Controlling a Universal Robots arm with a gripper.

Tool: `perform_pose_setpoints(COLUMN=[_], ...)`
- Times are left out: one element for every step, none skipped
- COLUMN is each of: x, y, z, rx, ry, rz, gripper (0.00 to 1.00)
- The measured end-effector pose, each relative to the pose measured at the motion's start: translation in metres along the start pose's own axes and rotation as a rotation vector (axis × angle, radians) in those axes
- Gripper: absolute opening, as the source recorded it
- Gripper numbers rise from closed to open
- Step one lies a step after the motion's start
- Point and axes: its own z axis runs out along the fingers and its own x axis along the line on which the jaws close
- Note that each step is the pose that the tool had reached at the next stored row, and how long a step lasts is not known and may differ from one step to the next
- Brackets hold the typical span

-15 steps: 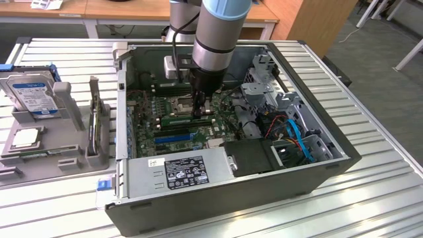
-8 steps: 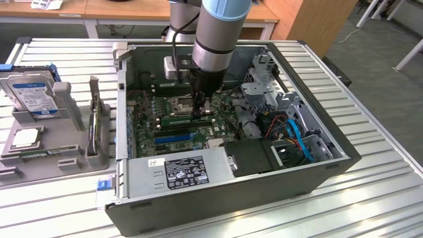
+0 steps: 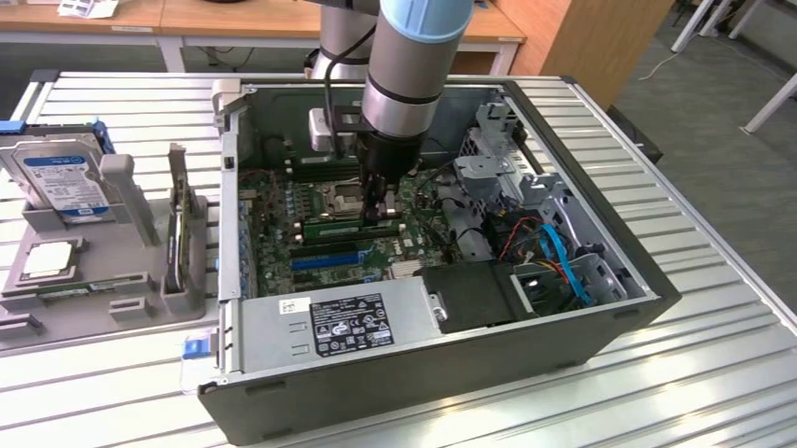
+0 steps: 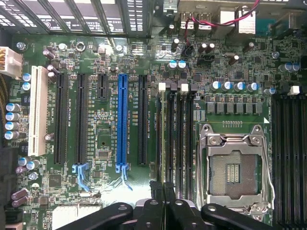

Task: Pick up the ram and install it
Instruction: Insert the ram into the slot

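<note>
**A:** Big things first. What sits where?

**B:** The slatted desk (image 3: 697,308) carries an open computer case (image 3: 412,392) across its middle, reaching toward the near edge. A grey tray (image 3: 25,327) lies along the desk's edge at the exterior view's left, with a hard drive (image 3: 62,177) standing in it. The arm (image 3: 412,75) comes straight down into the case, over the motherboard (image 3: 327,254).

**A:** And the ram?

**B:** The ram (image 3: 349,225) stands on edge along a memory slot, just beside the processor socket (image 4: 232,167) and directly under the fingers (image 4: 156,191).

**A:** How are the fingers set?

**B:** They are drawn tight together and appear to pinch the ram's top edge near one end. I can't tell whether the stick is fully seated.

**A:** What could go wrong from here?

**B:** Mostly tilt. The grip is near one end, so a downward push could seat that end and leave the other end riding high. If the stick is slightly off the slot's line, or its notch misses the key, force goes into the motherboard and could flex it or chip the contacts. The white end latches (image 4: 161,87) matter too, because a closed one would block the stick. The grip is also thin, so the ram could slip up between the fingers under load. And the socket is close, so any sideways drift could knock its frame.
</note>
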Motion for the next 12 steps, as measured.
perform_pose_setpoints(x=[0.0, 0.0, 0.0, 0.0, 0.0, 0.0, 0.0, 0.0, 0.0, 0.0, 0.0, 0.0], y=[0.0, 0.0, 0.0, -0.0001, 0.0, -0.0001, -0.0001, -0.0001, 0.0, -0.0001, 0.0, 0.0], z=[0.0003, 0.0005, 0.0007, 0.0008, 0.0008, 0.0008, 0.0009, 0.0009, 0.0009, 0.0009, 0.0009, 0.0009], rx=[0.0, -0.0001, -0.0001, 0.0, -0.0001, -0.0001, -0.0001, 0.0, 0.0, 0.0, -0.0001, -0.0001], ry=[0.0, 0.0001, 0.0, -0.0001, -0.0001, -0.0001, -0.0001, -0.0001, -0.0001, -0.0001, -0.0001, -0.0001], rz=[0.0, 0.0, 0.0, 0.0, 0.0, 0.0, 0.0, 0.0, 0.0, 0.0, 0.0, 0.0], gripper=[0.11, 0.11, 0.11, 0.11, 0.11, 0.11, 0.11, 0.11, 0.11, 0.11, 0.11, 0.11])
